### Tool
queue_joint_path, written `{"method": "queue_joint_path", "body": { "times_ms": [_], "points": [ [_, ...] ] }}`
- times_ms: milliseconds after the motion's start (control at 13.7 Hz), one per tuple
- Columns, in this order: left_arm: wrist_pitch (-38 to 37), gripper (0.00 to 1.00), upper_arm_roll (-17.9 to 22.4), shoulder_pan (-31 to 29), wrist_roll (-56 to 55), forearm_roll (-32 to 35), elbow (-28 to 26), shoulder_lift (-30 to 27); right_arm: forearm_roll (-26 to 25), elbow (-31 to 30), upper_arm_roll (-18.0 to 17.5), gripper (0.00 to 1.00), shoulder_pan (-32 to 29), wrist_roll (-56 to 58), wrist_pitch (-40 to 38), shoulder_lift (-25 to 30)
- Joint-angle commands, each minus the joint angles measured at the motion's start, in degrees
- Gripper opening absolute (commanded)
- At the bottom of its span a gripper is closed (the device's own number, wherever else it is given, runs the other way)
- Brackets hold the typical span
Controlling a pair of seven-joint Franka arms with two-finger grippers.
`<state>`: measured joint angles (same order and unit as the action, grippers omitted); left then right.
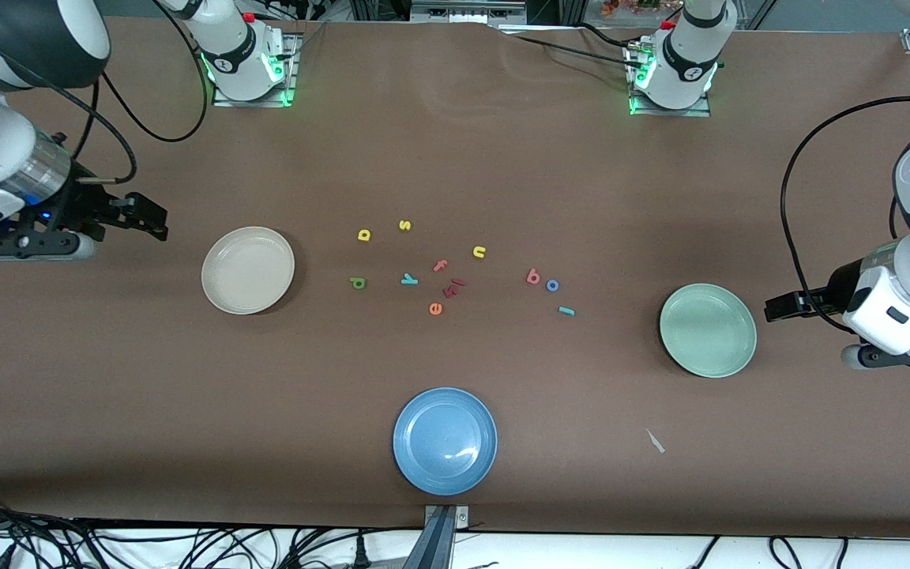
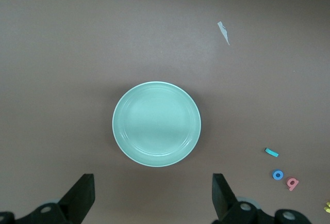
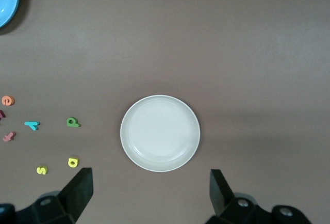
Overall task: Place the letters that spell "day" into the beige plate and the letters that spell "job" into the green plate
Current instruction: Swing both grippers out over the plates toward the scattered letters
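Nothing is sorted yet: both plates lie bare. The green plate (image 1: 708, 329) sits at the left arm's end of the bench; b (image 1: 533, 276), o (image 1: 552, 285) and j (image 1: 566, 310) lie beside it, toward the middle. The beige plate (image 1: 247, 269) sits at the right arm's end; d (image 1: 358, 282), a (image 1: 364, 235) and y (image 1: 409, 278) are farther inward. The left gripper (image 2: 152, 195) and right gripper (image 3: 149, 193) hover at those ends, fingers wide and empty. Each should descend squarely over one small letter, avoiding its neighbours.

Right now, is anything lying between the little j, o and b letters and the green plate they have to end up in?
Nothing visible. The red-pink b, blue o and teal j lie on bare brown table, with only open tabletop between them and the green plate toward the left arm's end.
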<state>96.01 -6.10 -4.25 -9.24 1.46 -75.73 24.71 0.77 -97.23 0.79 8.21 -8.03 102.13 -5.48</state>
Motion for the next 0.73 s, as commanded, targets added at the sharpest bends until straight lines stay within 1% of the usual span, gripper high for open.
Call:
{"method": "queue_joint_path", "body": {
  "times_ms": [0, 146, 293, 439, 659],
  "points": [
    [-0.04, 1.00, -0.14, 0.38, 0.19, -0.14, 0.41, 0.42, -0.86, 0.47, -0.17, 1.00, 3.81, -6.10, 1.40, -4.00],
    [-0.04, 1.00, -0.32, 0.90, -0.33, -0.14, 0.41, 1.03, -1.21, 0.38, -0.08, 1.00, 6.54, -12.85, 1.76, -5.86],
    [0.05, 1.00, -0.32, 2.57, -3.49, -0.06, 0.41, 2.00, -1.30, 0.38, -0.08, 1.00, 8.38, -18.31, 2.46, -7.52],
    [0.14, 1.00, -0.32, 4.59, -5.95, -0.14, 0.41, 3.84, -1.39, 0.38, -0.08, 1.00, 10.50, -24.28, 5.00, -10.50],
    [0.23, 1.00, -0.32, 6.00, -9.38, -0.23, 0.41, 5.34, -1.39, 0.29, -0.08, 1.00, 14.62, -37.98, 11.41, -15.16]
  ]
}}
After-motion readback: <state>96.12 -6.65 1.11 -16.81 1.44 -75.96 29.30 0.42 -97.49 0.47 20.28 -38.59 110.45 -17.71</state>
